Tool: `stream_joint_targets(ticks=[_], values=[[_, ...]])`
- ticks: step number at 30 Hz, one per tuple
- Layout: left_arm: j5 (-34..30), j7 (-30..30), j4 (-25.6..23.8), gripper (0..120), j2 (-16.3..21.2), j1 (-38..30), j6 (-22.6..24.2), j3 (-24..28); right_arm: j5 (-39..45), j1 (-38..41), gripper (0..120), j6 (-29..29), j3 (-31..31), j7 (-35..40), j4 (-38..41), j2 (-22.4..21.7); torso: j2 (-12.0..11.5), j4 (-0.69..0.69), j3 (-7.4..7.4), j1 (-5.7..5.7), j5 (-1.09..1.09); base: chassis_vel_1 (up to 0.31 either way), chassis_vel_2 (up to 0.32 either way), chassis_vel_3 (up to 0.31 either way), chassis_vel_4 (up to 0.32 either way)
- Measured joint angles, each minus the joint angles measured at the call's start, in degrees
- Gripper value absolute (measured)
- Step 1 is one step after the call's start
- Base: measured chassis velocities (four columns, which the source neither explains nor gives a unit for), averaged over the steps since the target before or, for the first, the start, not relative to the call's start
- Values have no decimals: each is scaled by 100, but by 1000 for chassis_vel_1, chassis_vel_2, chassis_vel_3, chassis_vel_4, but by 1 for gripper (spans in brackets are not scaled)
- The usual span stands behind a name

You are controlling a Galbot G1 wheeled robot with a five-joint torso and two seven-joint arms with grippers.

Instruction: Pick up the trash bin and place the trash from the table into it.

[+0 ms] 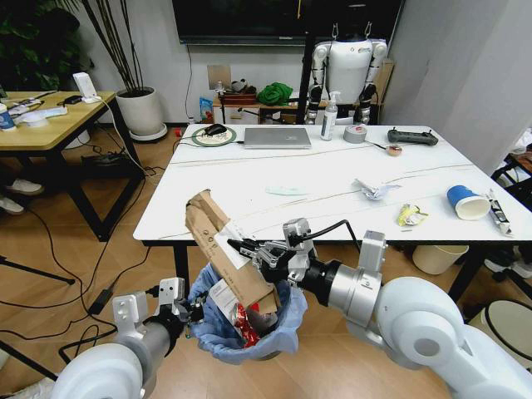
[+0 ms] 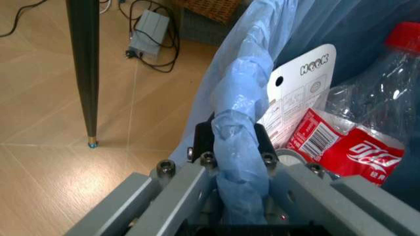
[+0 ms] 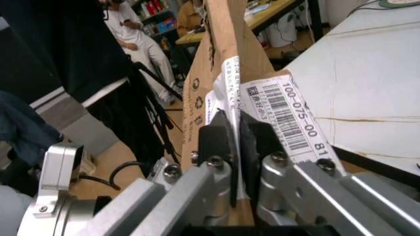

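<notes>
Laptop (image 1: 277,137), tape roll (image 1: 356,134), spray bottle (image 1: 329,117).

Your left arm reaches in from seven o'clock, its left gripper (image 1: 184,313) clamped on the bag-lined rim of the trash bin (image 1: 287,329), fingers (image 2: 204,140) pinching the blue plastic. Your right arm sweeps in from four o'clock, wrist level, its right gripper (image 1: 246,247) closed on the labelled face of the cardboard box (image 1: 226,253).

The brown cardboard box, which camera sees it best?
The head view: the whole torn cardboard box shows there, tilted into the trash bin, held by the right gripper. The right wrist view shows just its labelled edge up close.
</notes>
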Motion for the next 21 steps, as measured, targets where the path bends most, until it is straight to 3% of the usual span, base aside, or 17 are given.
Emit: stream_joint_targets(ticks=[5,6,8,21], values=[[-21,-40,-15,0,3,-9,0,15,-30,-13,22,-11,-24,-16,-14,44,0,0,0,0,0,0,0,0,0],[-23,-47,-28,0,2,-7,0,18,-52,-34,30,-19,-28,-17,-16,57,0,0,0,0,0,0,0,0,0],[-23,-48,-30,0,2,-5,0,18,-63,-42,31,-22,-27,-17,-16,59,0,0,0,0,0,0,0,0,0],[-1,-51,-36,0,15,78,0,12,-517,-115,83,9,329,-30,-132,34,0,0,0,0,0,0,0,0,0]])
